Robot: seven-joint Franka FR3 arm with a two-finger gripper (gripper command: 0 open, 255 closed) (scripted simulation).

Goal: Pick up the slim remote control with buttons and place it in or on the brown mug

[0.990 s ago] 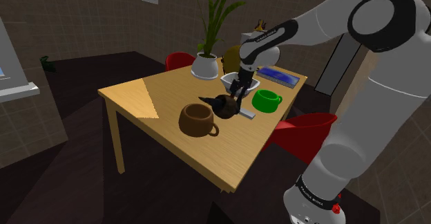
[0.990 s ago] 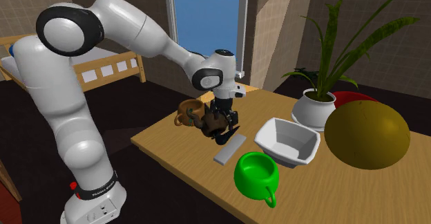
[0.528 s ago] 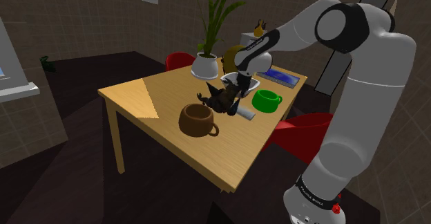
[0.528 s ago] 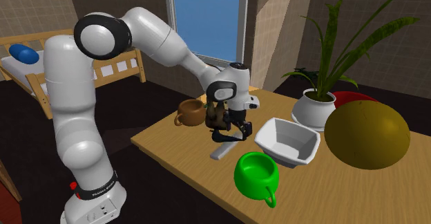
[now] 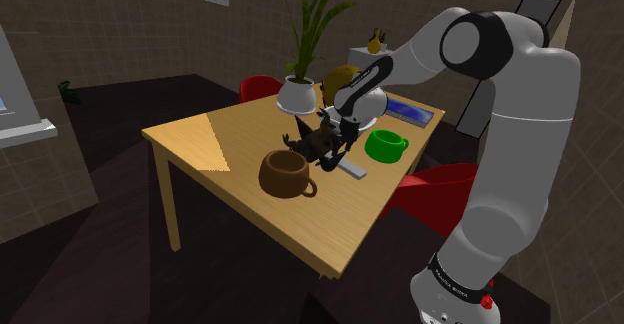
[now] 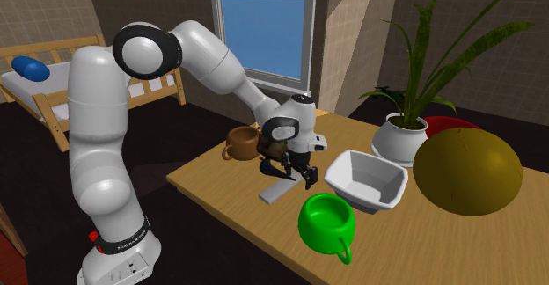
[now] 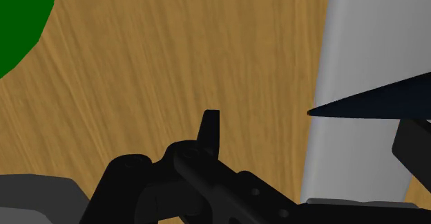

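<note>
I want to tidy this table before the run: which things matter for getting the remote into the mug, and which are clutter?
For the job: grey remote, brown mug, gripper.
Clutter: green mug, white bowl, potted plant, olive ball, dark spiky object.

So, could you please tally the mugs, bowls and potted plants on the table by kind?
Mugs: 2, the brown mug and the green mug
Bowls: 1, the white bowl
Potted plants: 1, the potted plant
Total: 4
</note>
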